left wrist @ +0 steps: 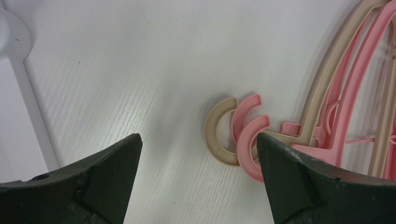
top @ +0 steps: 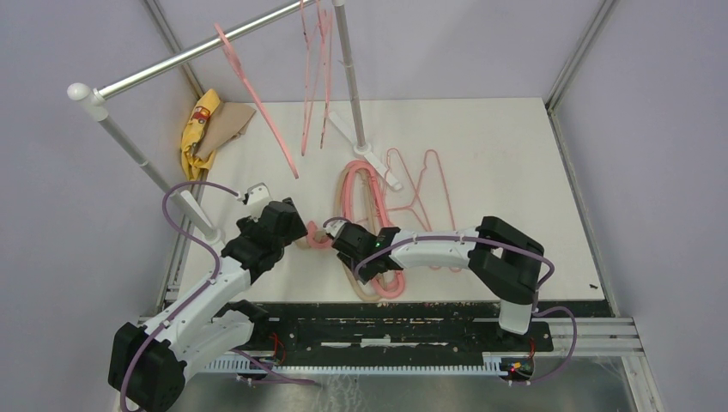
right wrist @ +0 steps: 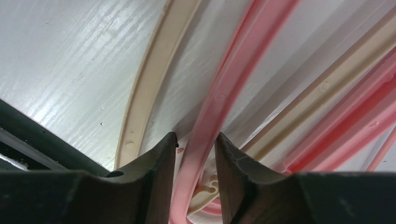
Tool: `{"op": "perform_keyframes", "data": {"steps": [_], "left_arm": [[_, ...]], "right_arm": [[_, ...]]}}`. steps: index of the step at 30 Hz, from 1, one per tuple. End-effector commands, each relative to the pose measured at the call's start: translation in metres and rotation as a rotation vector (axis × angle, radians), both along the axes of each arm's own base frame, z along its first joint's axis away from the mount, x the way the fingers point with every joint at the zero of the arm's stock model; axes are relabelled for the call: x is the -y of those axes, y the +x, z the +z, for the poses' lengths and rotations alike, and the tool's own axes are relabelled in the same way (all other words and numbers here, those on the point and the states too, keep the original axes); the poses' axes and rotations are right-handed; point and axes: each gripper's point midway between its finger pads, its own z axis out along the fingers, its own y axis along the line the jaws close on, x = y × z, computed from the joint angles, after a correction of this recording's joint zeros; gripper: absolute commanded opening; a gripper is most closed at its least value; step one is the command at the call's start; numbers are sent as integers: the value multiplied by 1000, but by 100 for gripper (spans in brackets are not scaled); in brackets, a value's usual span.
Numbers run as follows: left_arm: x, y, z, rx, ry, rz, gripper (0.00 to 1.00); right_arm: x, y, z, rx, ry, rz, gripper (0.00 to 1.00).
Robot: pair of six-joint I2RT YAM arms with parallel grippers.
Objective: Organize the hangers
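Table (top: 515, 154): white, with a silver rail (top: 189, 56) on stands across the back left. Some hangers are on the rail already: one pink plastic (top: 257, 99) and a few thin wire ones (top: 316, 77). A yellow/tan cloth (top: 204, 129) is bunched at the back left of the table, not part of the job.

The rest of the hangers lie flat mid-table. There is a plastic pile (top: 359, 193), pink and beige overlapping. Loose wire hangers (top: 421, 184) sit on its right, overlapping its edge.

Step in hand, as I read it: pulling the next plastic one out of the pile.

Right gripper (right wrist: 195, 137): down on the near part of the pile, jaws closed in on a pink bar (right wrist: 233, 70) that fills the gap between them. A beige bar (right wrist: 149, 79) runs just outside one finger, not gripped.

Left gripper (left wrist: 198, 140): jaws wide open, nothing in them, low over bare table. The hooks (left wrist: 243, 135), one beige and two pink, lie nested flat close to one finger, off to that side rather than centred in the gap.

Next move, a guess. The right lifts the pink one clear, but the bars are interleaved, so neighbours may drag along. The left likely needs to shift over the hooks, either to pin the others or to take the hook end. The hook then has to go up and over the rail, which is high and well away from the pile, so a handover to the left arm looks likely.

Writing: none readable. No brands or labels visible on the hangers, the cloth or the rail.
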Motion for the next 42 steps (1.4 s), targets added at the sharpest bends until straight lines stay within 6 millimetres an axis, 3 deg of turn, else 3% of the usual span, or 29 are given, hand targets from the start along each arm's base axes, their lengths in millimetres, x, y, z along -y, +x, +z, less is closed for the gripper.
{"op": "perform_keyframes", "data": {"steps": [1, 5, 13, 25, 33, 35, 39, 42], "left_arm": [[2, 6, 9, 43, -7, -4, 100], [2, 6, 7, 41, -10, -1, 100], [2, 5, 4, 42, -19, 6, 100], [-2, 4, 8, 60, -14, 19, 100], [-5, 2, 7, 61, -10, 29, 100], [-5, 2, 5, 58, -8, 31, 100], [-2, 5, 1, 52, -9, 25, 100], [1, 7, -1, 41, -9, 19, 100]], "right_arm": [[-3, 5, 3, 29, 0, -21, 40], [5, 9, 22, 66, 3, -42, 32], [20, 10, 88, 135, 65, -40, 26], [79, 12, 109, 219, -43, -67, 18], [117, 25, 156, 289, -21, -129, 13], [114, 23, 173, 250, 62, -132, 12], [84, 7, 222, 95, 329, -84, 12], [69, -10, 245, -5, 398, -10, 12]]}}
